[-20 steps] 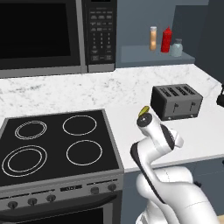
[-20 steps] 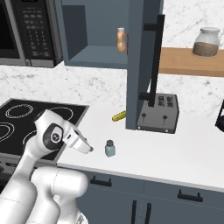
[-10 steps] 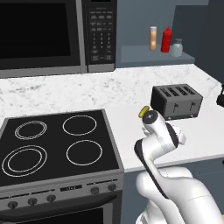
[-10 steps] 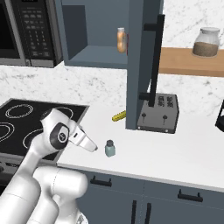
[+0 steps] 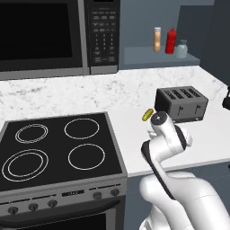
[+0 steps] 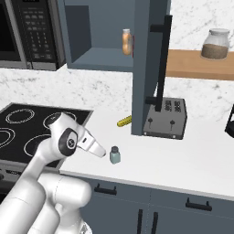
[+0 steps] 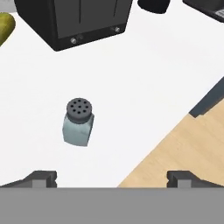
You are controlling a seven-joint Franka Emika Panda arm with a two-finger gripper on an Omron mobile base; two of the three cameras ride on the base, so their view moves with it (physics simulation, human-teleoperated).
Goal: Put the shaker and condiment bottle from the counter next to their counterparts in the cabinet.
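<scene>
My shaker [image 7: 78, 122]: pale blue-grey, dark perforated cap. Counter [image 7: 144, 74]: white, plain. Condiment bottle [image 5: 157, 39]: orange.

A small pale blue-grey translucent shaker [image 7: 78, 122] with a perforated grey cap stands upright on the white surface [image 7: 144, 83], apart from the gripper [image 7: 113, 179], with a black toaster [image 7: 83, 19] beyond it.

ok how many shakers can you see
2: one shaker stands on the counter in front of the toaster; its twin sits on the cabinet shelf beside the red bottle.
</scene>
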